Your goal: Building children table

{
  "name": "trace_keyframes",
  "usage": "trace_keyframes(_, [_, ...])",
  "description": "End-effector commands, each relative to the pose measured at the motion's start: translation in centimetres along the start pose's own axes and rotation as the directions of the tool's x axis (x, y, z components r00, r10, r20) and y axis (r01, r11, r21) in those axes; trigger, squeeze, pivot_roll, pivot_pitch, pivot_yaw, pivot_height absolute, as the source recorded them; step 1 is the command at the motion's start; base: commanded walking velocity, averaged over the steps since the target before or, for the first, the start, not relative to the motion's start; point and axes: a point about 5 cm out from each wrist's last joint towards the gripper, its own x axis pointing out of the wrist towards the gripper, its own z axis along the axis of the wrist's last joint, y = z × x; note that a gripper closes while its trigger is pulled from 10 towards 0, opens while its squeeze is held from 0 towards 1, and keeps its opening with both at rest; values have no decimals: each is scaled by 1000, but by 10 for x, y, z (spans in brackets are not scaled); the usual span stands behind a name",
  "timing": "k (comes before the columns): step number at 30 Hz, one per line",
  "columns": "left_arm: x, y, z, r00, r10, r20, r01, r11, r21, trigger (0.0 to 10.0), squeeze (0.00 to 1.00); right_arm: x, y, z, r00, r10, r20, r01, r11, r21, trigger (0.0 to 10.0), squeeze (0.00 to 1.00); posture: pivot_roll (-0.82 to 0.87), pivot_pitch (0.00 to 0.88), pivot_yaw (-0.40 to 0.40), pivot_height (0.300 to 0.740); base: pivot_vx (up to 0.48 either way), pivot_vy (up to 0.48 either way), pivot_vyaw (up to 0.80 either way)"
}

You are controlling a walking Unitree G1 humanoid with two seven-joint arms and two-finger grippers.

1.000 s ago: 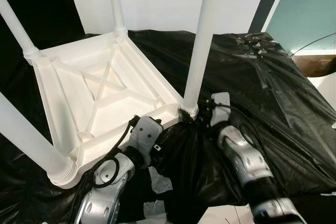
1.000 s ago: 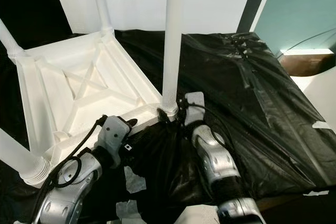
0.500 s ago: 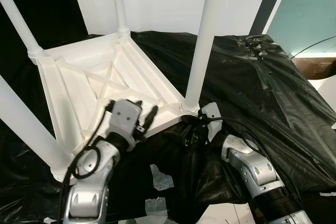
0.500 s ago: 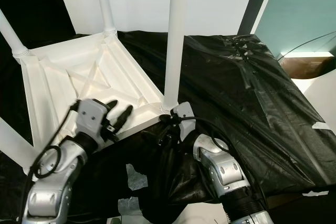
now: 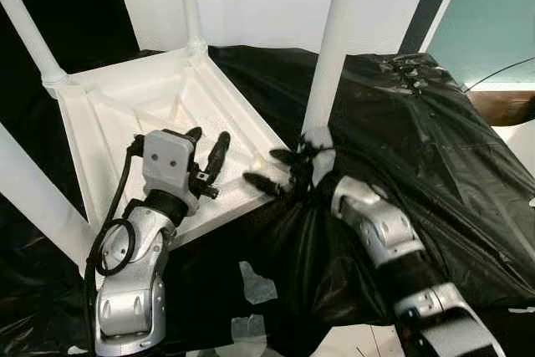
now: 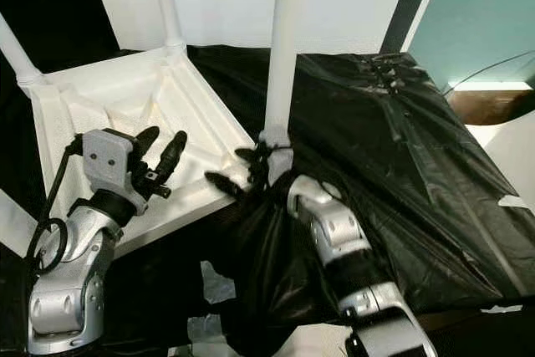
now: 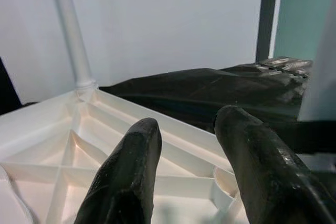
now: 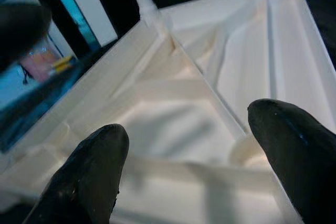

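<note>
Children's table, white plastic, lies upside down on black sheeting, all four legs apparently fitted. Left pincer and right pincer hover empty near its edge, fingers apart; turning it upright likely remains.

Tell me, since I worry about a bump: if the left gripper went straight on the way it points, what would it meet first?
Probably the white wall behind the table: the open left gripper hovers just above the ribbed underside, pointing about level over the far rim. Depth is unclear.
</note>
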Motion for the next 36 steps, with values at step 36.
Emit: trace_keyframes(36, [-75,-44,-30,811,-433,-393,463,886,-21,10000,0,-56,-114,18,877,-481,28,481,875,-52,10000,0,174,52,-70,740,0,0,0])
